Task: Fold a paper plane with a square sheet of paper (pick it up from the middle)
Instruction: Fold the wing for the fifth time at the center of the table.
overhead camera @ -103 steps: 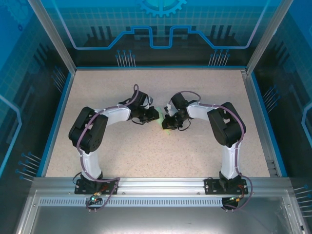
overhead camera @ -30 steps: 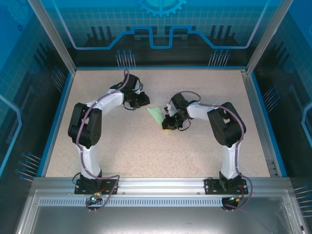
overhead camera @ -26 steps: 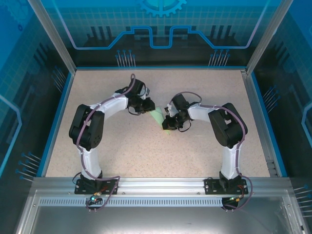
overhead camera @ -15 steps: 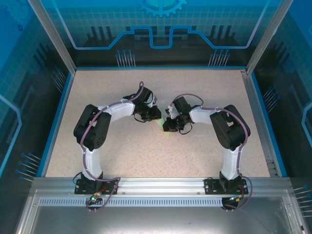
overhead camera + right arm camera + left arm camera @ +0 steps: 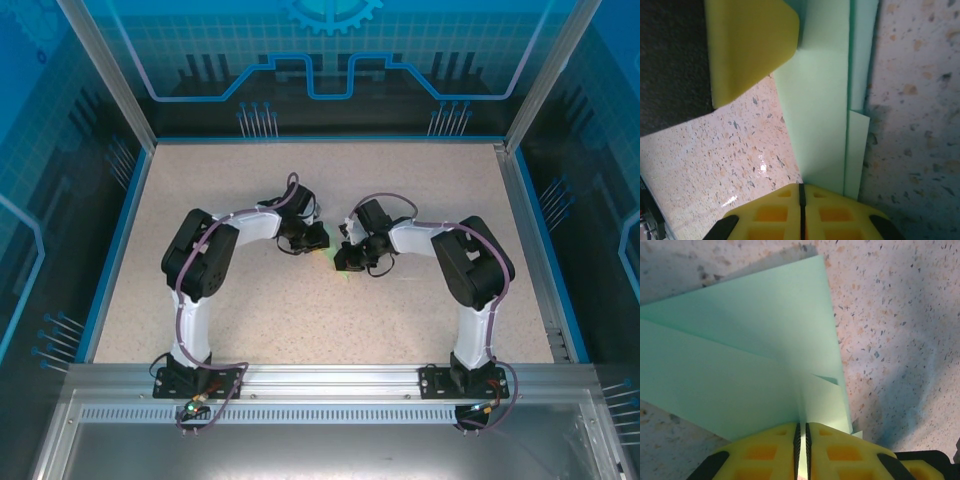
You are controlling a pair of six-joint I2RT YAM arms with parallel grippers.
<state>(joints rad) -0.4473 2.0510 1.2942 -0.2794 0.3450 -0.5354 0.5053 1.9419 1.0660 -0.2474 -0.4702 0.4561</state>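
Note:
The mint-green paper (image 5: 740,355) lies on the speckled table, folded into long layered flaps like a partly formed paper plane. A raised fold of it runs straight in between the jaws of my left gripper (image 5: 801,426), which are slightly open. From above, a sliver of the paper (image 5: 334,256) shows between the left gripper (image 5: 318,241) and the right gripper (image 5: 346,259). My right gripper (image 5: 801,187) is shut, its fingertips down at the paper's (image 5: 820,100) narrow end. A yellow finger (image 5: 750,45) of the left gripper touches the paper's far part.
The speckled table (image 5: 300,310) is ringed by a blue rim (image 5: 112,250) and glass walls. Both arms bend inward and meet near the table's middle, with their elbows (image 5: 195,262) (image 5: 475,265) out to the sides.
My left gripper swung from the back left over to the paper and came down over its raised fold. The right gripper stayed shut at the paper's end.

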